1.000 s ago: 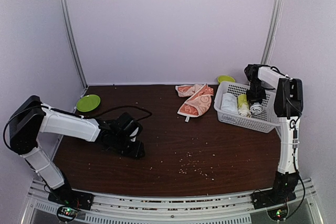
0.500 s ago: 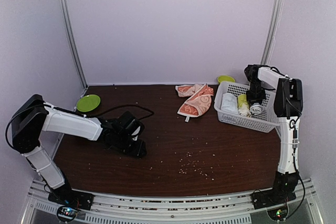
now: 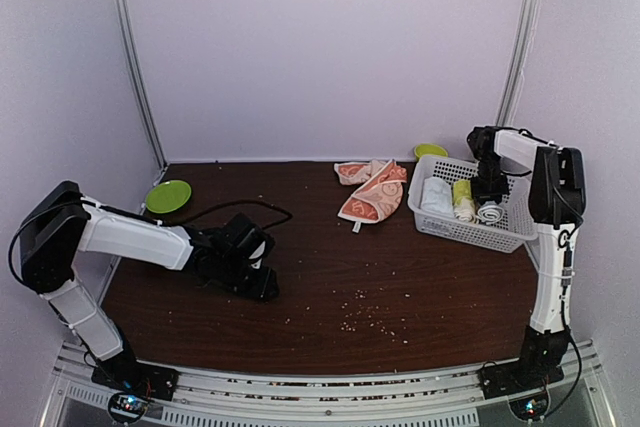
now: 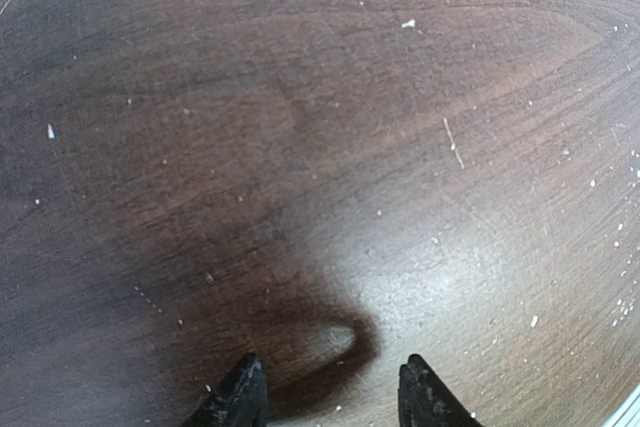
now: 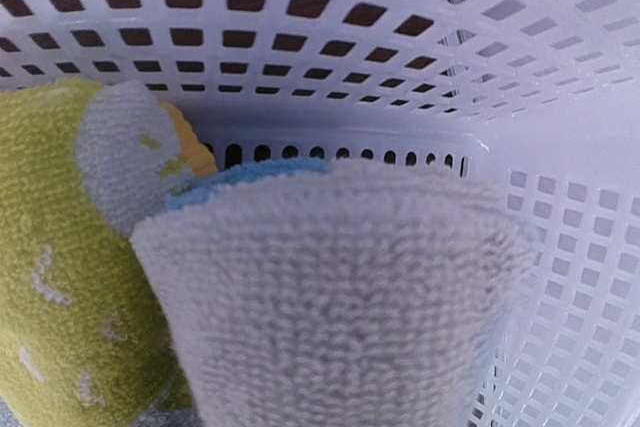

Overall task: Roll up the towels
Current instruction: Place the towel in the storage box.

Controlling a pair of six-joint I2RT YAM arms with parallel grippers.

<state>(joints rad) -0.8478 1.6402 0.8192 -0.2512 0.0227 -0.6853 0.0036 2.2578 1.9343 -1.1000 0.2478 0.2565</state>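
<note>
The orange towel point(image 3: 372, 190) with cream patterns lies crumpled and unrolled on the table at the back, left of the white basket point(image 3: 466, 231). The light blue towel point(image 3: 488, 212) is rolled up and sits in the basket's right part. My right gripper point(image 3: 488, 197) is over it. In the right wrist view the roll point(image 5: 340, 297) fills the lower middle of the frame and hides my fingers, and its blue edge shows at the top. My left gripper point(image 3: 262, 282) is open and empty, low over bare wood point(image 4: 330, 397) at the left.
The basket point(image 5: 330, 47) also holds a plain white roll point(image 3: 435, 195) and a yellow-green roll point(image 3: 462, 199) point(image 5: 60, 297). A green plate point(image 3: 168, 195) lies at the back left, and a small green dish point(image 3: 430, 151) behind the basket. A black cable point(image 3: 240, 209) loops near the left arm. Crumbs point(image 3: 370, 319) dot the front.
My right arm has shifted a little to the right, and the blue roll sits slightly lower in the basket. The left arm has barely moved.
</note>
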